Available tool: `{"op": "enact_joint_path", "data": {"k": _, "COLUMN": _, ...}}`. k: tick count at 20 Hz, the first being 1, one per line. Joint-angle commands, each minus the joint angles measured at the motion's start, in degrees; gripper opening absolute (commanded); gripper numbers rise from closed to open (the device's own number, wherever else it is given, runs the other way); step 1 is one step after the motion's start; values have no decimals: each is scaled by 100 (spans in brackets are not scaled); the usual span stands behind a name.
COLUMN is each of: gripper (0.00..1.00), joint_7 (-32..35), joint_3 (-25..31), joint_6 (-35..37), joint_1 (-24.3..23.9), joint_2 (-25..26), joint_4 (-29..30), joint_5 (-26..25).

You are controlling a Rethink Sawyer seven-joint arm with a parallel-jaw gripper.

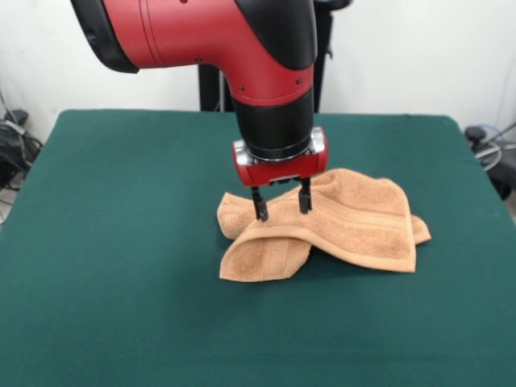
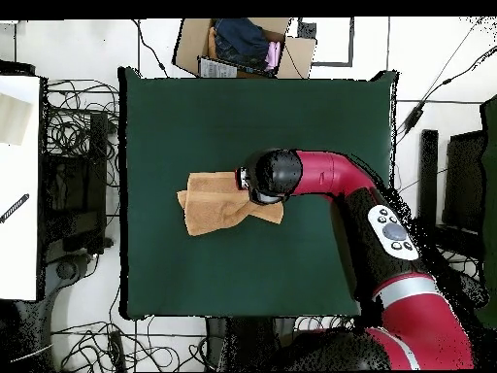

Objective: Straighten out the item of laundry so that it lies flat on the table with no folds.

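Not far along: the hand towel [image 1: 339,222] sits bunched mid-table [image 1: 121,242], a flap doubled under at 7 o'clock. Gripper [image 1: 282,205] looks spread, probably hovering only.

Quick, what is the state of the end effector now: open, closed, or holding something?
End effector: open, fingers apart, tips just above the crumpled towel, nothing held.

A dark green table [image 1: 121,242] fills most of the front view. The only thing lying on it is a crumpled orange-tan towel [image 1: 355,226], right of centre in the frame, with its lower left part folded over into a rounded flap.
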Motion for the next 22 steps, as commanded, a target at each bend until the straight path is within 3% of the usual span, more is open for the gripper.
{"op": "enact_joint_path", "data": {"k": 1, "gripper": 100, "joint_7": -616, "joint_3": 238, "joint_6": -414, "joint_1": 38, "joint_2": 61, "joint_4": 27, "joint_5": -557}}
{"op": "enact_joint_path", "data": {"k": 22, "gripper": 100, "joint_7": -455, "joint_3": 173, "joint_6": -634, "joint_1": 16, "joint_2": 99, "joint_4": 109, "joint_5": -626}}
